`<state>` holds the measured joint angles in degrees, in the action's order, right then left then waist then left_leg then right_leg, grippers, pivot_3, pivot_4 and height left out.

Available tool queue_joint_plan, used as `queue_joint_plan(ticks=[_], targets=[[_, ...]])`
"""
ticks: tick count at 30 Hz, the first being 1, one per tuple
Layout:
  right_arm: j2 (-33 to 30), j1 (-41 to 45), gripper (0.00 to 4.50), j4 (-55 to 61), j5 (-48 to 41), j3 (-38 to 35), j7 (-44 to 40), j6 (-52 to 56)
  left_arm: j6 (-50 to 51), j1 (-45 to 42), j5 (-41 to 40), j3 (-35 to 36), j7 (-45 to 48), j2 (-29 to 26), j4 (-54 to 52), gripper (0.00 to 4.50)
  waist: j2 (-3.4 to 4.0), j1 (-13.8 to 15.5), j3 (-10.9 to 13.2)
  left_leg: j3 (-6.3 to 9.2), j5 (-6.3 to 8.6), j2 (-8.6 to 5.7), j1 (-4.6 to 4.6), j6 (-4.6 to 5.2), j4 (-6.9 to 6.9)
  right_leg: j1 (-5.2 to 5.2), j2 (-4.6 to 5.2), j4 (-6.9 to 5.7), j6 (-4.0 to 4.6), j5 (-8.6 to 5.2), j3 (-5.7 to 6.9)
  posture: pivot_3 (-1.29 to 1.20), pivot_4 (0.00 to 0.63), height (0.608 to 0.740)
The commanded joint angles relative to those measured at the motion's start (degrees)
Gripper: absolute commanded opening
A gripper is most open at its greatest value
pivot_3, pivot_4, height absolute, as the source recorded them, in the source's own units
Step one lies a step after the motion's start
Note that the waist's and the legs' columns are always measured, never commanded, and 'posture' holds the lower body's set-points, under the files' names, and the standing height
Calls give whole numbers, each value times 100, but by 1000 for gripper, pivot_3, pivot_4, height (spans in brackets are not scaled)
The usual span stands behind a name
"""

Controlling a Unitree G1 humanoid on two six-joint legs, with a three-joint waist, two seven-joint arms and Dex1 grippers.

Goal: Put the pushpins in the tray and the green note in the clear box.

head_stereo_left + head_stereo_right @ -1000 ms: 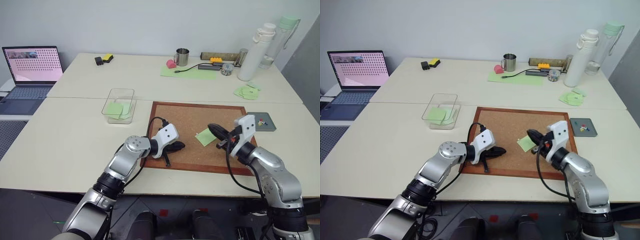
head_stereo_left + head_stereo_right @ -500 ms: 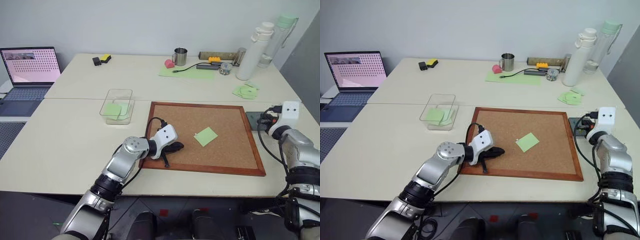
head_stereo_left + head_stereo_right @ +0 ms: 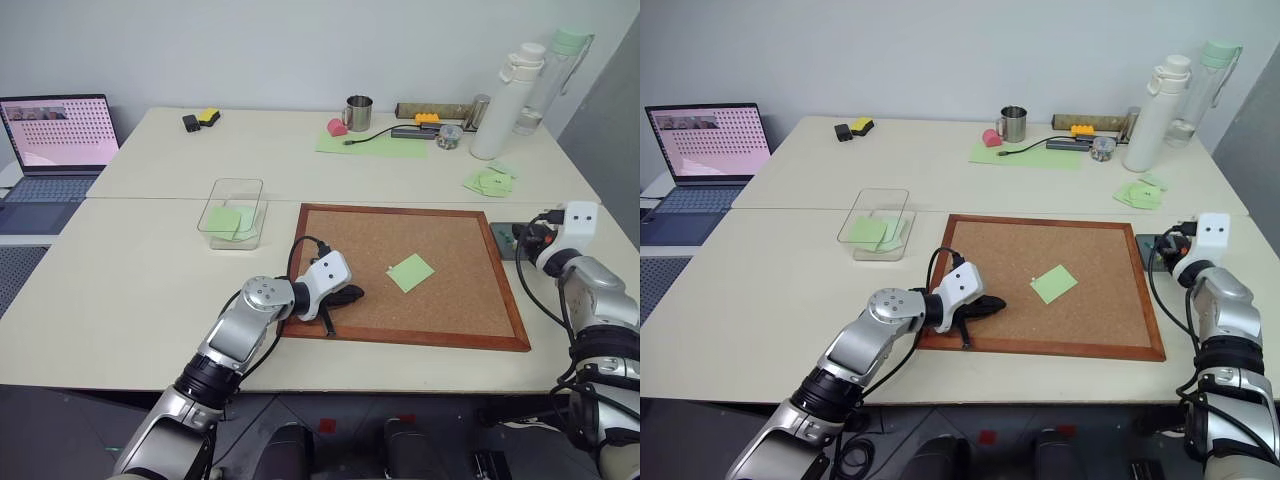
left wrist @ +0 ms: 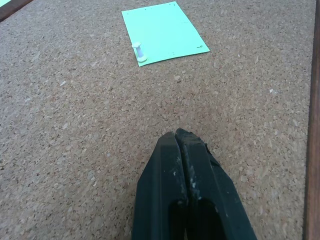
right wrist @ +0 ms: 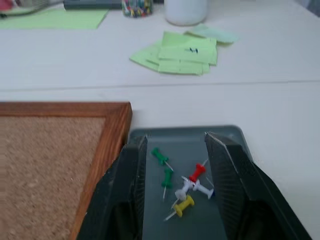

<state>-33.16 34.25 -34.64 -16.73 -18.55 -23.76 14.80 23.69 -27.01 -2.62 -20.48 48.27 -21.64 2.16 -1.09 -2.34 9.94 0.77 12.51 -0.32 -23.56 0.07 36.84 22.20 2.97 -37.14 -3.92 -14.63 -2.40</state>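
Clear box (image 3: pixel 232 212) far left already holds green paper. Left gripper (image 4: pixel 182 145) pinched shut, empty, low over the cork board (image 3: pixel 350 230). Green note (image 3: pixel 411 272) mid-board, one white pin (image 4: pixel 139 51) in its corner. Right gripper (image 5: pixel 174 142) spread over the tray (image 5: pixel 235 134), pins (image 5: pixel 182 182) lying inside, so pin drop looks underway. Next: pull the last pin. Pale tables, grey wall.

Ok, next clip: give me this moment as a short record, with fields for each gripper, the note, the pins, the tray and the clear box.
left gripper: jaws shut, empty, low over the cork board
right gripper: jaws open, over the tray
green note: flat on the cork board, one white pin at its corner
tray: holds green, red, white and yellow pins
clear box: left of the board, green notes inside
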Motion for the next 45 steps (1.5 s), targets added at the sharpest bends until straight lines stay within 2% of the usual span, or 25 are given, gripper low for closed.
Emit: queue_joint_plan(ticks=[1, 6, 10, 16, 27, 30, 35, 37, 41, 45], targets=[[107, -303, 1910, 1364, -325, 43, -236, 348, 177, 87, 110, -41, -17, -92, 224, 0, 0, 2, 0, 1, 0, 1, 0, 0, 0, 0, 0, 0, 0, 0, 1, 0, 150, 740], [505, -1307, 1910, 3567, -806, 989, -1030, 893, 184, 83, 104, -50, 0, -96, 235, 0, 1, 14, -2, 9, 0, 4, 0, 0, 0, -2, -3, -2, 0, 0, 7, 0, 150, 740], [655, -1680, 1910, 4308, -652, 1682, -1169, 1144, 229, 93, 94, -38, -22, -94, 218, 0, 2, 20, -1, 10, 0, 3, 0, 0, 3, 0, -2, -4, 0, 0, 6, 0, 150, 740], [968, -1656, 1910, 4066, -77, 2344, -898, 1098, 248, 92, 84, -29, -40, -91, 202, 0, 1, 42, -2, 10, 0, 2, 0, 0, 5, 1, 0, 0, 1, -1, 7, 0, 150, 740], [1257, -1311, 1910, 3277, 354, 2558, -896, 1036, 295, 120, 71, -4, -59, -121, 140, 0, 1, 45, -2, 10, 0, 2, 0, -1, 3, 2, -1, 0, 2, -1, 8, 0, 150, 740], [1361, -1272, 1448, 3217, 308, 2487, -902, 1035, 314, 140, 70, 2, -77, -120, 109, 0, 1, 44, -2, 10, 0, 2, 1, -1, 3, 2, -1, 0, 2, -1, 8, 0, 150, 740], [1420, -1274, 341, 3206, 337, 2455, -934, 1027, 329, 176, 69, 10, -96, -129, 67, 0, 1, 43, -2, 10, 0, 2, 0, -1, 3, 1, -1, 0, 2, -1, 8, 0, 150, 740], [1421, -1284, 25, 3231, 322, 2440, -952, 1040, 329, 176, 71, 19, -100, -135, 68, 0, 1, 43, -2, 10, 0, 2, 1, -1, 3, 2, -1, 0, 2, -1, 8, 0, 150, 740], [1418, -1314, 25, 3405, 220, 2311, -971, 997, 330, 174, 72, 20, -108, -131, 66, 0, 1, 43, -2, 11, 0, 3, 1, -1, 3, 2, -2, -1, 2, -1, 8, 0, 150, 740], [1389, -1368, 25, 4196, -255, 2117, -1191, 1115, 335, 182, 69, 26, -115, -132, 59, 0, 2, 52, -1, 11, 0, 2, -3, -1, 2, 5, -1, -1, 1, -1, 8, 0, 150, 740]])
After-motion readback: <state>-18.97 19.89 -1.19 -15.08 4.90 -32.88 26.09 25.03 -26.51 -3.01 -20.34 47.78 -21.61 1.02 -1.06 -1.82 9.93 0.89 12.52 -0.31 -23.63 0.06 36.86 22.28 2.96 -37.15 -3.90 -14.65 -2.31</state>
